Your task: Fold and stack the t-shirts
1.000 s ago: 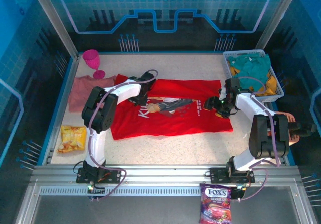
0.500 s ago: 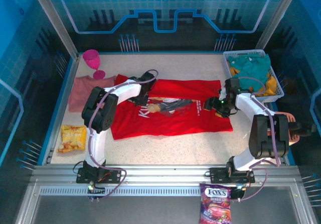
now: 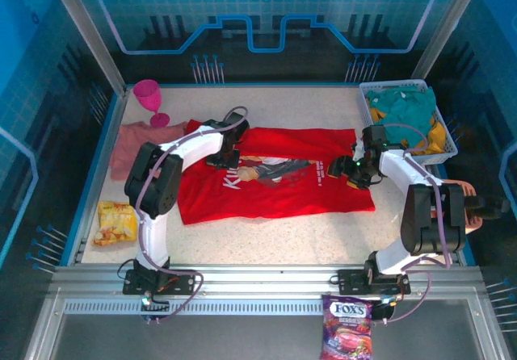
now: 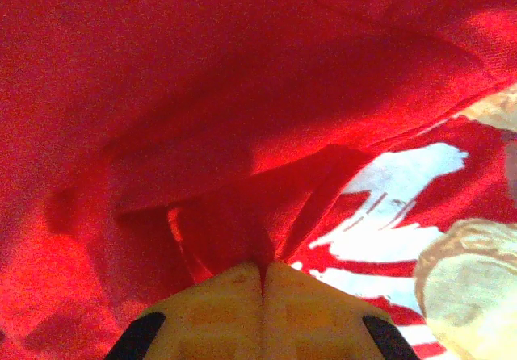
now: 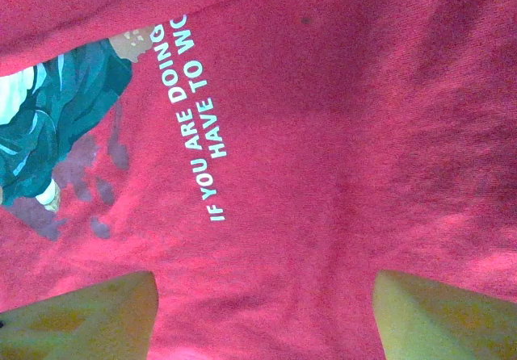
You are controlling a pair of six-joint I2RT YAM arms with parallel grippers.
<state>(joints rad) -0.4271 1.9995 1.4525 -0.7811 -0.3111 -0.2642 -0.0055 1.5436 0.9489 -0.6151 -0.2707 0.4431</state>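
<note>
At the left gripper: clenched, yellow fingertips pressed flat together on a pinched-up ridge of the red t-shirt, just beside the white lettering of the print. From above, set over the shirt's left part, close behind the chest graphic.

At the right gripper: released, jaws spread wide, low over flat red cloth, with white print reading "IF YOU ARE DOING" just ahead and the dark teal graphic off to one side. No telling whether touching the cloth. From above, placed over the shirt's right part, near the middle of its right end.

Around both: red t-shirt spread print-up across the middle of the table, long side running left to right.

Further out, along the left edge: salmon-pink t-shirt, rumpled, right beside the red shirt's left end; touching or overlapped, hard to say. Behind it, at the far left corner: magenta goblet, upright. Nearer along the left edge: yellow snack bag, lying flat.

At the far right corner: white basket, with teal and yellow cloth inside.

Off the near edge, on the metal rail by the right arm's base: purple candy bag.
</note>
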